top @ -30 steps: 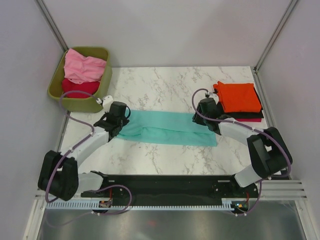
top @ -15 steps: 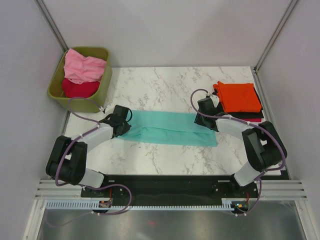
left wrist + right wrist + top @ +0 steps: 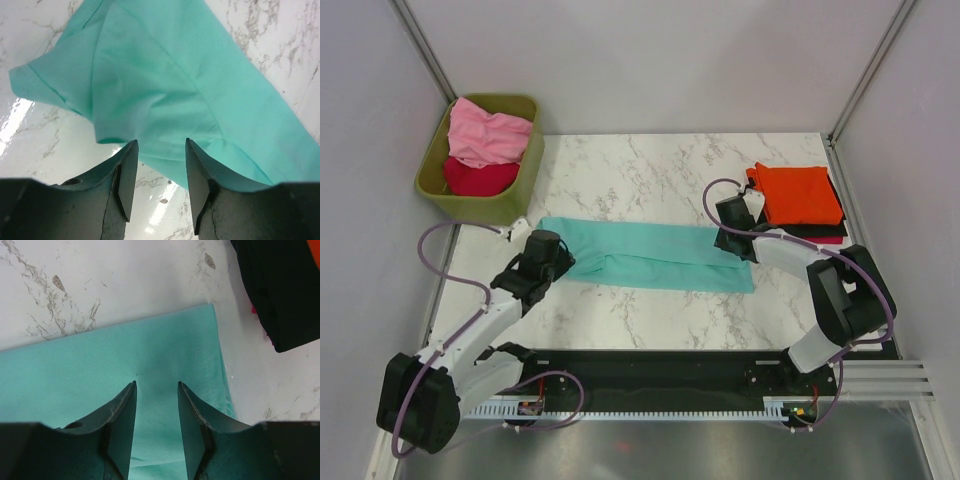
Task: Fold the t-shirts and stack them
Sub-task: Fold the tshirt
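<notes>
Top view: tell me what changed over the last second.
The left arm pulled back toward its base, baring the left end of the teal shirt; its jaws are open and empty. The right arm tucked its elbow in slightly, jaws open, still over the shirt's right end. The shirt, the orange-topped stack and the bin stayed put.

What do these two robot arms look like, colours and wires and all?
Both the left arm and right arm have white links joined by black joints, with thin purple cables looping alongside. The left gripper and right gripper each have two dark, tapered fingers.
</notes>
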`<state>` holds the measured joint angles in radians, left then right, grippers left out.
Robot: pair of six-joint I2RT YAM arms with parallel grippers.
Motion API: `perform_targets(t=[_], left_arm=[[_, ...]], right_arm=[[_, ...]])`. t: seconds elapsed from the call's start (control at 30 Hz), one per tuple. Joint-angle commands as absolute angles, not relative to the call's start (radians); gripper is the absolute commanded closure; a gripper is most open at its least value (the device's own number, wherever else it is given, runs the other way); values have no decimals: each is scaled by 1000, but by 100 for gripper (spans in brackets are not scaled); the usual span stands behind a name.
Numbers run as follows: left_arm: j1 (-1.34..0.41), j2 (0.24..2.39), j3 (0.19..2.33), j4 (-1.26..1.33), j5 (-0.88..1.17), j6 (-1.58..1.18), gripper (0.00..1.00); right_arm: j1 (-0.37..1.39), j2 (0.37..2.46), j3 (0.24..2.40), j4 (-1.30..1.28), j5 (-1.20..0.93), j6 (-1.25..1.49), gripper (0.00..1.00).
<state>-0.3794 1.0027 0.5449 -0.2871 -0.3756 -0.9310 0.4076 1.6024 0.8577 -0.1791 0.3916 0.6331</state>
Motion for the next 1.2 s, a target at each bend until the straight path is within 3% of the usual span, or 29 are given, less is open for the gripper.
perform_targets(t=[0.0, 0.13, 0.53, 0.8, 0.9, 1.03, 1.17], left_arm=[[-380, 976, 492, -314, -403, -1047, 50], [-371, 1072, 498, -341, -410, -1138, 41], [-319, 1414, 684, -344, -364, -1163, 45], [-308, 1713, 970, -330, -367, -1088, 53], [-308, 1830, 1101, -290, -307, -1033, 56], [-310, 2046, 1311, -236, -221, -922, 62], [-310, 2201, 1549, -201, -132, -792, 63]], right_arm=[[403, 1597, 902, -195, 433, 637, 54], [394, 1618, 896, -209, 442, 644, 54], [413, 1641, 844, -322, 380, 675, 55], [482, 1461, 715, -400, 287, 732, 52], [569, 1436, 677, -425, 252, 773, 52], [856, 1425, 647, -428, 238, 902, 52], [1115, 1500, 748, -431, 244, 1031, 51]])
